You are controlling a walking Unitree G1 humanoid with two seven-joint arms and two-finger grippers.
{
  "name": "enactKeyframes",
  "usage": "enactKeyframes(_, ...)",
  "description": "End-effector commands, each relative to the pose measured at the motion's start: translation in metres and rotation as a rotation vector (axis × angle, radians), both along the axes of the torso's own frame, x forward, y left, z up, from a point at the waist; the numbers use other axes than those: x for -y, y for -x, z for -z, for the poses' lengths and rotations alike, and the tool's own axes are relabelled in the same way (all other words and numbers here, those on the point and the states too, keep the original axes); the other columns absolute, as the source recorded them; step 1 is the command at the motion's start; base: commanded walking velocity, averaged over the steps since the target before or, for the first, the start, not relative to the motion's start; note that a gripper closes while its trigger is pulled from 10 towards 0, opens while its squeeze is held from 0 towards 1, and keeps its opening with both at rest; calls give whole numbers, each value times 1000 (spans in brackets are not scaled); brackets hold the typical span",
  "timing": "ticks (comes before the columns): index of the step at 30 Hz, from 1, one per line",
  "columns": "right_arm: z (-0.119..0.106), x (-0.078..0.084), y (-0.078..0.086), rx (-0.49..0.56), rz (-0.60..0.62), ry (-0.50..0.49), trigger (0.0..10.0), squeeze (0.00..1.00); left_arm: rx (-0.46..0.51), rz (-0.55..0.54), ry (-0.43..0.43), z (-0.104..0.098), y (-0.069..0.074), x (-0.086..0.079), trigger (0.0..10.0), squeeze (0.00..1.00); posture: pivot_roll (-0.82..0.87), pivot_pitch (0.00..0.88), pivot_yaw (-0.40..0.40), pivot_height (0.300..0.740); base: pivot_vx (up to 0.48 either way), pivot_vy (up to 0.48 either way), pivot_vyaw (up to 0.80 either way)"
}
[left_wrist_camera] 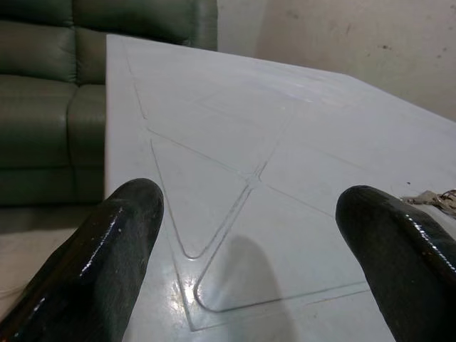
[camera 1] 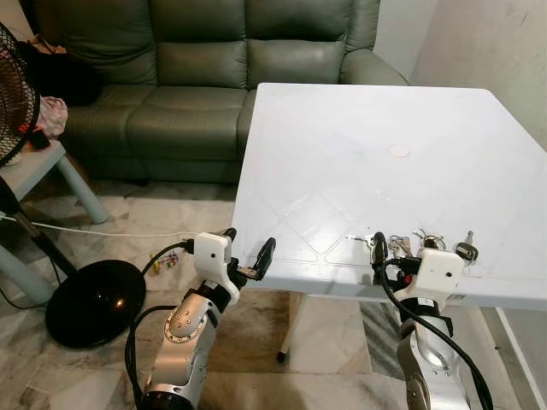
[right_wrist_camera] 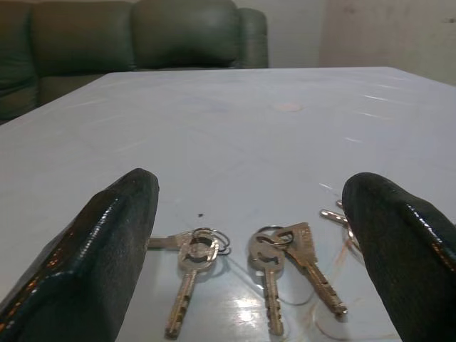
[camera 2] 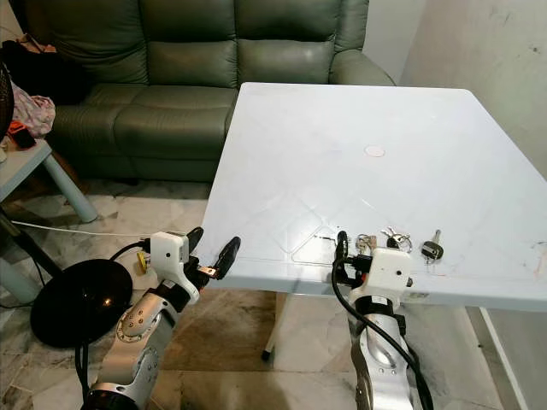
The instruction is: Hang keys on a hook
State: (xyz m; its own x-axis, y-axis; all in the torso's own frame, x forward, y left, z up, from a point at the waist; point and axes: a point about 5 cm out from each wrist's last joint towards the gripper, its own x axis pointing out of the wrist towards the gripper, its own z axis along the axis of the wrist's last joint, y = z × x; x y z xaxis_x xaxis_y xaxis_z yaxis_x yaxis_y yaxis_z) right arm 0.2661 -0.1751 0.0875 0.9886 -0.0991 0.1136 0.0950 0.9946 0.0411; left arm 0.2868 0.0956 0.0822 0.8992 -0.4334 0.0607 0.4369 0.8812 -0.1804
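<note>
Right gripper (right_wrist_camera: 249, 263) fingers spread over silver keys (right_wrist_camera: 267, 267) on rings, flat on white table (camera 1: 359, 137); left gripper (camera 1: 249, 249) spread too.

The right gripper (camera 1: 400, 248) and its white wrist housing cover part of the keys (camera 1: 425, 243) at the table (camera 1: 359, 145) edge. In the right wrist view, some keys are partly hidden behind the fingers (right_wrist_camera: 402, 249). The fan (camera 1: 13, 94) is cut off at the edge.
</note>
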Motion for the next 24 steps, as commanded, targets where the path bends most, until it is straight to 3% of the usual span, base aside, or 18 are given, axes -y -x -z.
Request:
enactKeyframes(1,1,-3,2,6,-27,-4,10000,0,20,11,-5,-3,1,2,10000,0,103,47,-7,740,0,0,0)
enactKeyframes(18,1,-7,7,19,-81,-4,10000,0,11,10,12,-3,2,1,10000,0,104,49,-9,740,0,-444,0)
enactKeyframes(24,2,-7,8,22,-89,1,10000,0,-11,-5,43,-2,3,2,10000,0,104,52,-8,740,0,-55,0)
